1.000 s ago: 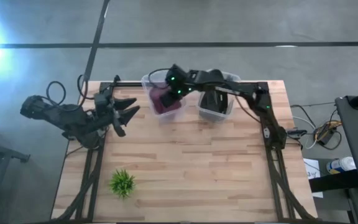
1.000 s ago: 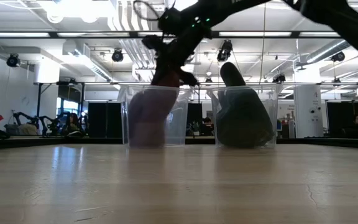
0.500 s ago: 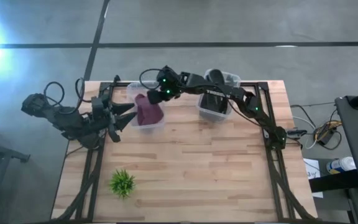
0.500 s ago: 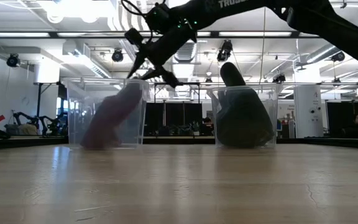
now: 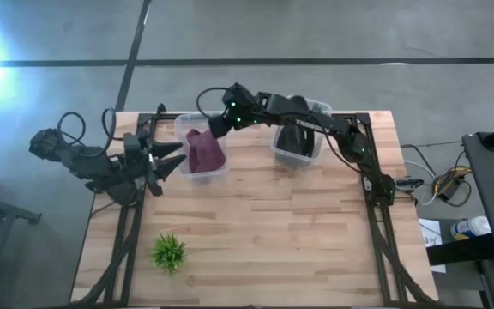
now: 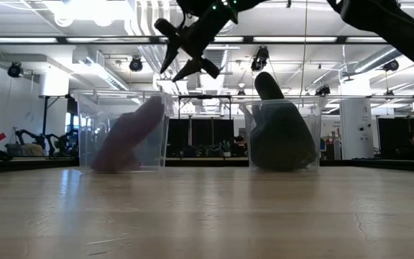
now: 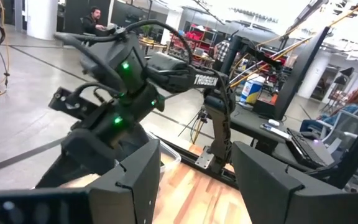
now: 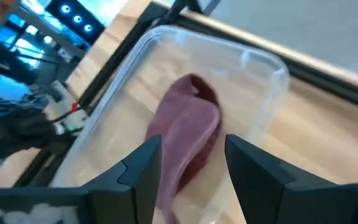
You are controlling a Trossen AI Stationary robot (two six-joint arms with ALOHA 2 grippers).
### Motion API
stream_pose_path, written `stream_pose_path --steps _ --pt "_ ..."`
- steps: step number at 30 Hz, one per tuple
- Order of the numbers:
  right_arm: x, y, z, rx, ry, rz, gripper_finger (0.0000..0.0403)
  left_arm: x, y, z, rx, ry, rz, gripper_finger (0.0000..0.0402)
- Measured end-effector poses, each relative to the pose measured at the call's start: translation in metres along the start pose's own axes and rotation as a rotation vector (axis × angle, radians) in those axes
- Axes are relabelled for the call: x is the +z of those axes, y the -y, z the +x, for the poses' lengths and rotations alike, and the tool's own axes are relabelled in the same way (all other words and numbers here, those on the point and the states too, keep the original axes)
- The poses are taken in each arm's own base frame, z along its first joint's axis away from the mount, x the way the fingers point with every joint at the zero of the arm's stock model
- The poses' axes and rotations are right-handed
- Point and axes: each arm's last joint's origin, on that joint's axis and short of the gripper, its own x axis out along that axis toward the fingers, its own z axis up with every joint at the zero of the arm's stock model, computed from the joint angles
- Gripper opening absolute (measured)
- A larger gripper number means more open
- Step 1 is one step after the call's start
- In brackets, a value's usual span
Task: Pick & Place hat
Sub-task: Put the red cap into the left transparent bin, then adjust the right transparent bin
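Observation:
A maroon hat (image 5: 204,153) lies in the left clear bin (image 5: 181,168); its lower end is on the bin's floor and it leans toward one wall (image 6: 129,135) (image 8: 188,134). A dark hat (image 5: 295,141) stands in the right clear bin (image 5: 319,110), poking above the rim (image 6: 279,133). My right gripper (image 5: 216,125) (image 6: 187,55) (image 8: 191,168) hangs open above the maroon hat, clear of it. My left gripper (image 5: 171,156) (image 7: 194,186) stands open just beside the left bin's left wall, with nothing between its fingers.
A small green plant (image 5: 169,252) stands near the table's near left corner. The two bins sit along the far edge, and bare wood (image 5: 273,232) runs across the middle and near side. People and equipment show in the room beyond the table.
My right gripper has opened and let go of the maroon hat, then risen above the bin. Before that, the left bin with the hat in it slid toward the table's left edge. The hat now leans inside the bin.

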Motion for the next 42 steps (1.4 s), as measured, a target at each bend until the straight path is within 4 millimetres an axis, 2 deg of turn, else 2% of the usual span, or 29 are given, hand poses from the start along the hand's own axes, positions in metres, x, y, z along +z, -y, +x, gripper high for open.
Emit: stream_pose_path --steps 2,9,18,22,26,32,36,38,42 --pt "0.004 0.007 0.003 -0.03 0.012 0.003 0.0173 0.0 0.0 0.0 0.0 0.0 0.001 0.0193" --pt "0.011 0.042 0.034 -0.104 -0.019 0.067 0.0174 0.0 0.0 0.0 0.0 0.0 -0.003 0.0193" --pt "-0.001 0.053 0.066 -0.067 -0.118 0.064 0.0174 -0.001 0.001 0.001 0.001 -0.002 -0.013 0.0193" --pt "-0.004 0.056 0.068 -0.098 -0.131 0.068 0.0173 -0.002 0.002 0.002 0.001 -0.004 -0.012 0.0193" --pt "-0.001 0.059 0.062 -0.168 -0.099 0.076 0.0173 -0.003 0.003 0.003 0.002 -0.008 -0.013 0.0193" --pt "0.002 0.058 0.041 -0.27 -0.077 0.043 0.0173 -0.004 0.004 0.005 0.004 -0.013 -0.005 0.0193" --pt "0.004 0.053 0.031 -0.259 -0.062 0.022 0.0173 -0.005 0.004 0.005 0.006 -0.017 0.005 0.0193" --pt "0.008 0.048 0.018 -0.242 -0.05 -0.019 0.0173 -0.006 0.004 0.005 0.009 -0.023 0.015 0.0193" --pt "0.008 0.042 -0.025 -0.268 -0.124 -0.114 0.0173 -0.01 0.002 0.004 0.027 -0.053 0.016 0.0193"
